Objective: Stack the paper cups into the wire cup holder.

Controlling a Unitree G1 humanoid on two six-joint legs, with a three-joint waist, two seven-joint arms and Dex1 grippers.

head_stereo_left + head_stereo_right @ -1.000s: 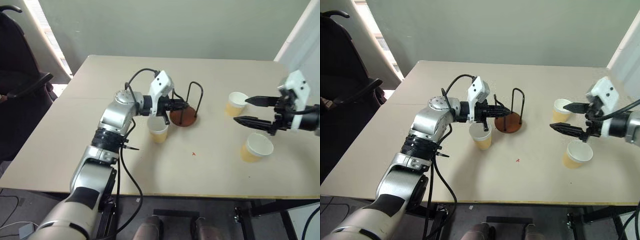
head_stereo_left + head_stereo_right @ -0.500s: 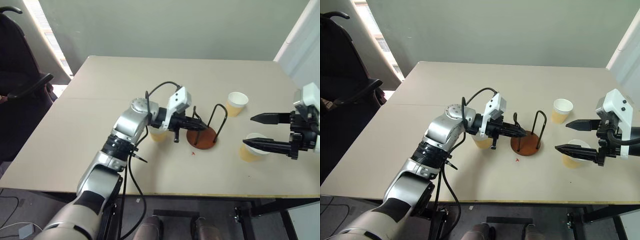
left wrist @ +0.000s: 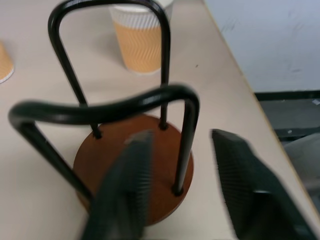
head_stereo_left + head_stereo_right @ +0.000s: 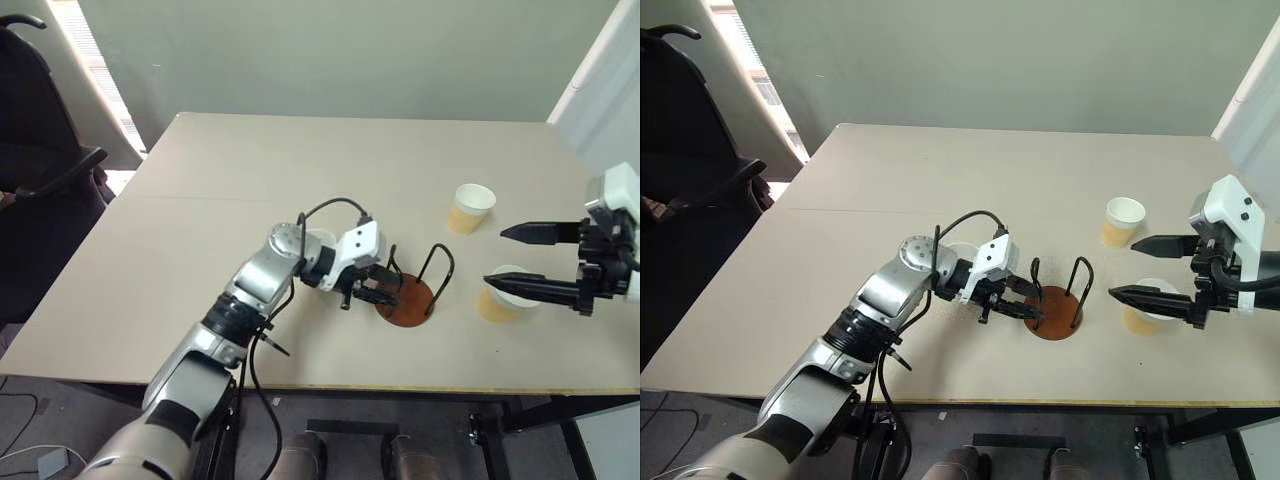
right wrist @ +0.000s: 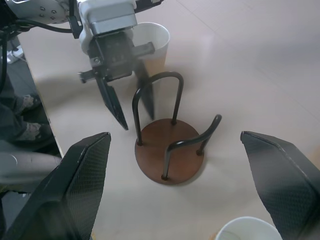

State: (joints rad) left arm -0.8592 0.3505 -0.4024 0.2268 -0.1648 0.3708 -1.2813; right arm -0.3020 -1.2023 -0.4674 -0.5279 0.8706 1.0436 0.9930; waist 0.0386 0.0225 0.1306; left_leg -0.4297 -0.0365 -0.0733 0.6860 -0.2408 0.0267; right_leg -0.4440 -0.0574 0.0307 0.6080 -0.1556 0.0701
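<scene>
Head views: wire cup holder (image 4: 407, 296) upright on table (image 4: 200, 200) near front edge; left gripper (image 4: 378, 290) at its rim, fingers parted, holding nothing. Right gripper (image 4: 512, 257) wide open, empty, above near cup (image 4: 505, 292); far cup (image 4: 470, 208) behind.

Left wrist view: one finger (image 3: 127, 185) over disc base, one outside; wire loop between them.

Right wrist view: third cup (image 5: 150, 42) behind left gripper, holder between wide fingers.

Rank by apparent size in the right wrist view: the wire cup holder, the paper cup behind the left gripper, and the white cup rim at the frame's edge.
1. Reddish-brown disc holder with black wire loops.
2. Tan paper cup, partly hidden by the left gripper.
3. White cup rim, cropped by the frame, so its rank is unsure.
</scene>
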